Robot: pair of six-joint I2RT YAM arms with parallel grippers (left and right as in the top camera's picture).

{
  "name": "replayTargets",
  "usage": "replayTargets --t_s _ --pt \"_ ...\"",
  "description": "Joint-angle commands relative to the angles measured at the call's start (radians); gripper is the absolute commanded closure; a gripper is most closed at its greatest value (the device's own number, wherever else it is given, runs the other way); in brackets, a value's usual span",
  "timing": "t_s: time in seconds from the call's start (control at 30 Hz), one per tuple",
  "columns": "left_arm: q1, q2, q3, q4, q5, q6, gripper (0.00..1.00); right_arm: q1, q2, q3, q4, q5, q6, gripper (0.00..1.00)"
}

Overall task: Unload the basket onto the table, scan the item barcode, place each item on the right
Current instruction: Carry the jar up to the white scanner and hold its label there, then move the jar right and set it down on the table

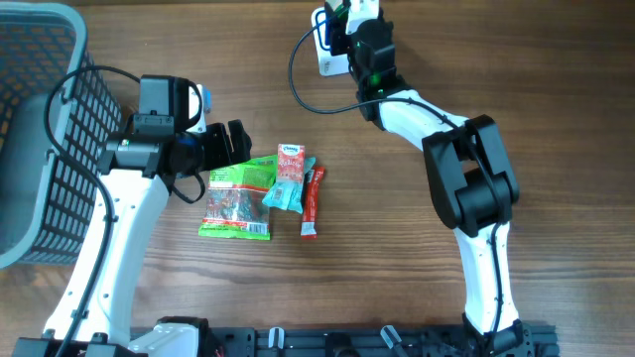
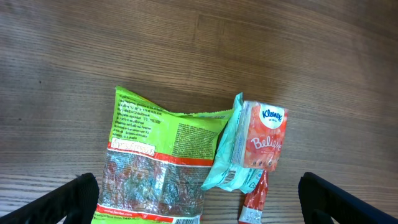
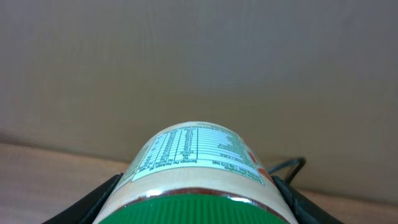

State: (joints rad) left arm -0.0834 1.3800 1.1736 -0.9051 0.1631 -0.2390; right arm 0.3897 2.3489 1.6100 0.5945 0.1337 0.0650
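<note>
Right now the right end effector is closed on a jar with a green lid, one finger on each side of it. It holds the jar up at the far edge of the worktop, next to a white box with a black cable. That box is likely the scanner. So the jar looks to be at the scanning step, but I cannot tell if it has been read. The jar's label shows a food facts table, and the print is too small to read. No barcode shows on the side we can see. The left end effector is wide open and holds nothing. It hangs over a little pile of packets near the middle of the worktop. There is a green snack bag with tiny print, an orange tissue pack that says "Kleenex" and some letters like "Belie", a teal packet under it, and a red stick pack. None of these is picked up yet, so they are probably left to scan. A grey basket sits at the left edge.
</note>
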Motion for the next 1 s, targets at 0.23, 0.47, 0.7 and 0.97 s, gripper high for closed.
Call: replayTargets --t_s 0.23,0.47,0.7,0.97 --pt "-0.005 0.003 0.003 0.002 0.011 -0.008 0.0 0.002 -0.552 0.011 -0.658 -0.027 -0.01 0.9" --pt "-0.005 0.003 0.003 0.002 0.011 -0.008 0.0 -0.029 -0.758 0.011 -1.342 -0.02 -0.012 0.82" --pt "-0.005 0.003 0.003 0.002 0.011 -0.008 0.0 -0.171 -0.731 -0.072 -1.766 -0.012 0.064 0.86" --pt "-0.005 0.003 0.003 0.002 0.011 -0.009 0.0 -0.358 -0.72 -0.38 -1.575 -0.012 0.182 0.85"
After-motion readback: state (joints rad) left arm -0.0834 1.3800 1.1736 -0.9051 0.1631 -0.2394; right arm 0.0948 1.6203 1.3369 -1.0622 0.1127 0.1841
